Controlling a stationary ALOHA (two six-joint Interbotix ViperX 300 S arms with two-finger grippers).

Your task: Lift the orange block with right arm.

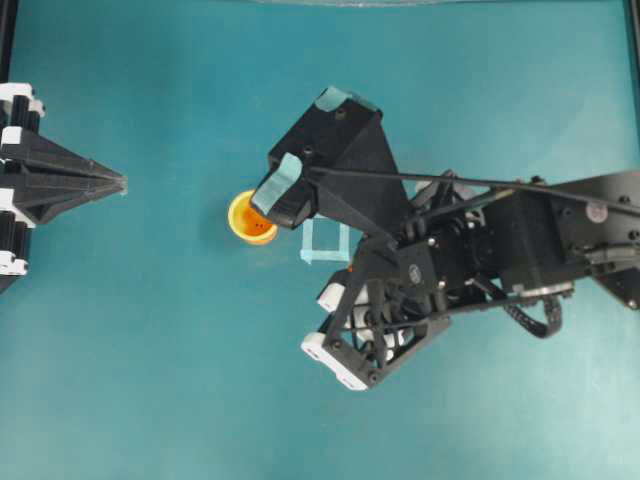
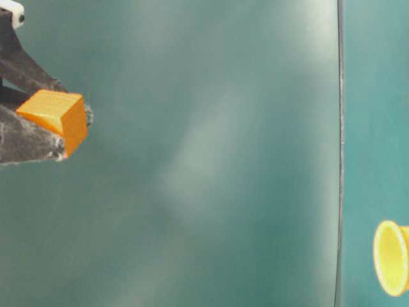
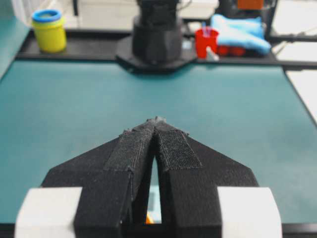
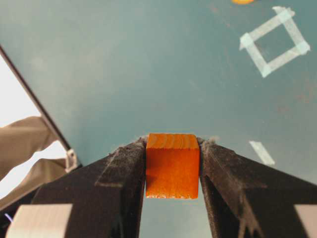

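Jaws together on the idle left gripper [image 1: 118, 182] at the mat's left edge; across to the cup [image 1: 248, 221], taped square [image 1: 326, 242], and right gripper [image 4: 173, 148] clamping the orange block [image 4: 172, 165] above the teal mat [image 1: 180, 380].

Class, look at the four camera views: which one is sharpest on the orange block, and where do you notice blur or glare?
Right wrist view: the orange block is sharp enough to show wood grain, and the left edge is washed out white. Table-level view: the block is fairly crisp, the cup softer, and a pale hazy sheen covers the teal surface. Left wrist view: the containers behind the table are out of focus.
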